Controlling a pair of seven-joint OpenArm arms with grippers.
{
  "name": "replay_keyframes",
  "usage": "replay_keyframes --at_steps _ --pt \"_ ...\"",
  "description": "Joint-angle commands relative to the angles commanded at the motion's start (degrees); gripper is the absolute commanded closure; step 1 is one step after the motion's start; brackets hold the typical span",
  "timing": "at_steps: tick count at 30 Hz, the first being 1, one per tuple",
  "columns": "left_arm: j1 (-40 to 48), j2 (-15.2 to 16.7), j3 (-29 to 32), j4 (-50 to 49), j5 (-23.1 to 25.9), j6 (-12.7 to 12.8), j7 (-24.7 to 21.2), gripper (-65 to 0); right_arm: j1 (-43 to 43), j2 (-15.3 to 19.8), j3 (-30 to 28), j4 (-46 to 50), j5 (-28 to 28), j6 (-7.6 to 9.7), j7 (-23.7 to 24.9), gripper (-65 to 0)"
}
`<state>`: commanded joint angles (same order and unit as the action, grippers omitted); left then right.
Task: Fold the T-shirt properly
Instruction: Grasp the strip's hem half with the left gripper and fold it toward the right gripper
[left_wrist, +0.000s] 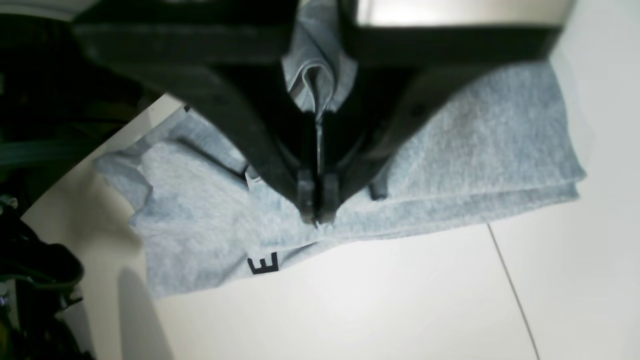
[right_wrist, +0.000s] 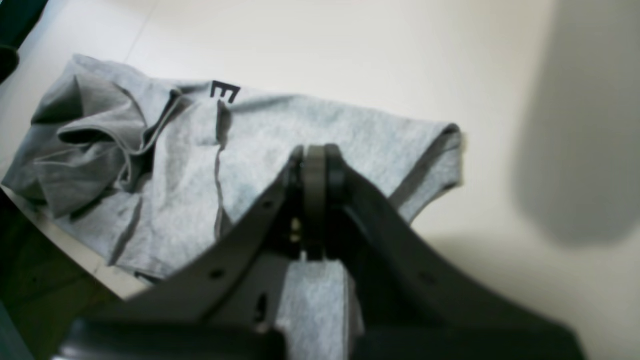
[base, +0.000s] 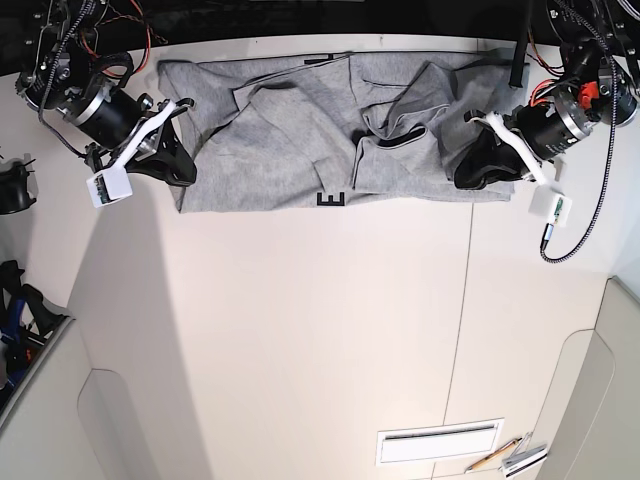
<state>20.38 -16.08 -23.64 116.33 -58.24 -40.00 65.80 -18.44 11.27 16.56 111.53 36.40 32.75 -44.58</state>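
The rumpled heather-grey cotton T-shirt (base: 300, 140) lies along the white bench's (base: 320, 330) far edge. At its opposite ends, the left tool (left_wrist: 316, 212) is clenched on its fabric and the right tool is closed and empty above it.

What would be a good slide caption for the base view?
The right claw hovers closed and empty as the left pinches one end of the grey T-shirt lying rumpled across the white table.

Right hand (right_wrist: 315, 165) closed and empty above grey T-shirt (right_wrist: 300, 125), black E (right_wrist: 224, 92) showing
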Motion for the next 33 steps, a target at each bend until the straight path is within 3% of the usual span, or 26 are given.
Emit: replay_keyframes --at_steps 2,6,7,15,17,20,22,26,30,33 --pt "0.0 -0.8 0.0 -2.5 0.0 0.0 -0.3 -3.5 0.0 0.0 0.0 0.0 0.0 0.02 0.0 -0.5" --pt "0.0 -1.1 0.0 -7.7 -1.7 0.0 -0.4 -29.2 0.0 0.0 0.0 0.0 0.0 0.02 0.0 -0.5" --pt "0.5 -1.1 0.0 -8.9 -2.8 0.0 -0.4 -31.7 0.0 0.0 0.0 0.0 0.0 0.02 0.0 -0.5" --pt "4.6 -1.1 4.5 -10.0 -7.3 0.0 0.0 -31.8 0.0 0.0 0.0 0.0 -0.1 0.00 1.0 -0.5" --pt "4.5 -1.1 7.1 -10.0 -5.0 0.0 -0.3 -31.8 0.0 0.0 0.0 0.0 -0.4 0.00 1.0 -0.5" --pt "4.5 -1.1 11.0 -10.0 3.3 0.0 -4.4 -32.0 0.0 0.0 0.0 0.0 -0.5 0.00 1.0 -0.5" --pt "4.5 -1.1 11.6 -10.0 5.7 0.0 -6.1 -35.8 0.0 0.0 0.0 0.0 -0.4 0.00 1.0 -0.5" --pt "4.5 -1.1 11.6 -10.0 5.6 0.0 -5.3 -36.4 0.0 0.0 0.0 0.0 -0.4 0.00 1.0 -0.5" --pt "4.5 -1.1 11.6 -8.6 -0.1 0.0 0.8 -36.4 0.0 0.0 0.0 0.0 -0.5 0.00 1.0 -0.5" --pt "4.5 -1.1 11.6 -7.7 -0.9 0.0 1.5 -36.9 0.0 0.0 0.0 0.0 -0.5 0.00 1.0 -0.5"
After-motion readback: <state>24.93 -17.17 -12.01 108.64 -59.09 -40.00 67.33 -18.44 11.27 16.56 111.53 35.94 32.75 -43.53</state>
